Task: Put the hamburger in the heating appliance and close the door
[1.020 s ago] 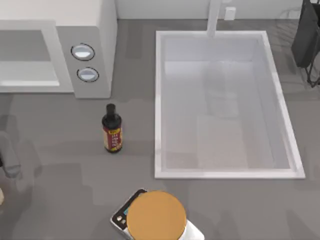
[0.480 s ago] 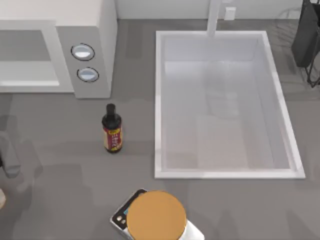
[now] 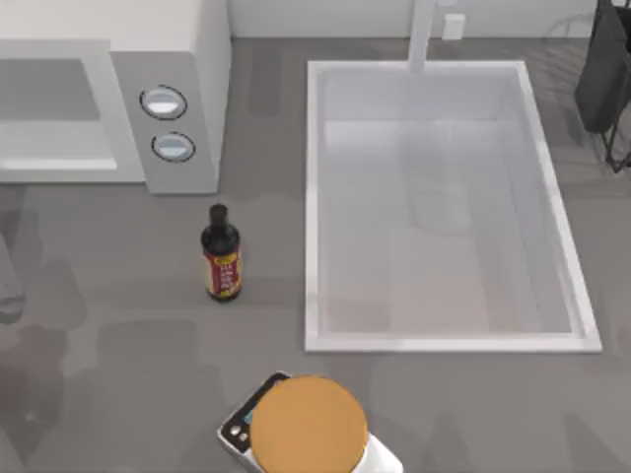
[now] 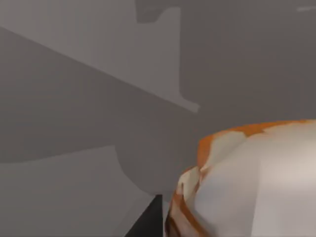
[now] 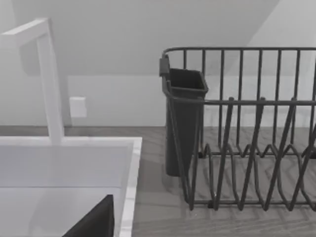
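1. White and boxy, the heating appliance (image 3: 148, 89) is sitting at the far left corner of the grey desk (image 3: 118, 335), its grey cavity showing and its two silver-ringed knobs (image 3: 164, 101) facing the near edge in the top view.
2. Close against the left wrist camera, the hamburger (image 4: 252, 182) is showing as a pale bun with orange streaks above the desk; whether the left pincer is clamping it cannot be told.
3. Near the middle of the desk, a dark bottle (image 3: 221, 253) with a red label is standing upright, in front of the knob panel.
4. Along the right half, a white sink basin (image 3: 439, 340) is lying set into the desk, its tap (image 5: 47, 74) rising at the far edge.
5. At the near edge, a flat tan-orange disc (image 3: 308, 426) is resting on a small scale (image 3: 240, 426).
6. At the far right corner, a dark wire dish rack (image 5: 247, 128) is standing beside the basin; the right pincer's state cannot be told.
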You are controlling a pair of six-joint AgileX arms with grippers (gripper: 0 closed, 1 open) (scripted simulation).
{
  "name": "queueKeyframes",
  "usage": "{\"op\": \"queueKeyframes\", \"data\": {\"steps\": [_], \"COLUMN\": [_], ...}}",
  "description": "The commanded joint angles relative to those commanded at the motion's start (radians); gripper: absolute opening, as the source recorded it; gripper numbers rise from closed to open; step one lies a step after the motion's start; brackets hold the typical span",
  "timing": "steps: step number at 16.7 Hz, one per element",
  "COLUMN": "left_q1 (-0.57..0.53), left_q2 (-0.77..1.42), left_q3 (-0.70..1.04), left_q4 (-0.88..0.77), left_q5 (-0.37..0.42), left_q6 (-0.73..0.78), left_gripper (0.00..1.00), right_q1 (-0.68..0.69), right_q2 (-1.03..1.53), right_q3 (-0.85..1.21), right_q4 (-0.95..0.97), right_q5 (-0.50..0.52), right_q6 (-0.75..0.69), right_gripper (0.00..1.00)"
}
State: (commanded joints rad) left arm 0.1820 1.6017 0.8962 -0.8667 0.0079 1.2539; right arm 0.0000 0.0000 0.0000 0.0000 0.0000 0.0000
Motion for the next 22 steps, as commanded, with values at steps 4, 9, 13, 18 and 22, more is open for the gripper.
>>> {"op": "queueKeyframes", "data": {"steps": [4,9,13,18,22], "left_q1": [-0.001,-0.003,-0.002,-0.012,-0.025], "left_q2": [-0.076,-0.109,-0.093,0.016,0.158], "left_q3": [0.116,0.155,0.156,0.174,0.17], "left_q4": [-0.209,-0.26,-0.226,0.033,0.415], "left_q5": [0.0,0.0,0.003,0.028,0.06], "left_q6": [-0.005,-0.011,-0.029,-0.181,-0.386], "left_gripper": [0.0,0.0,0.0,0.0,0.0], "right_q1": [0.0,0.0,0.0,0.0,0.0], "right_q2": [0.0,0.0,0.0,0.0,0.0], "right_q3": [0.0,0.0,0.0,0.0,0.0], "right_q4": [0.0,0.0,0.0,0.0,0.0], "right_q5": [0.0,0.0,0.0,0.0,0.0], "right_q6": [0.0,0.0,0.0,0.0,0.0], "right_gripper": [1.0,1.0,1.0,1.0,1.0]}}
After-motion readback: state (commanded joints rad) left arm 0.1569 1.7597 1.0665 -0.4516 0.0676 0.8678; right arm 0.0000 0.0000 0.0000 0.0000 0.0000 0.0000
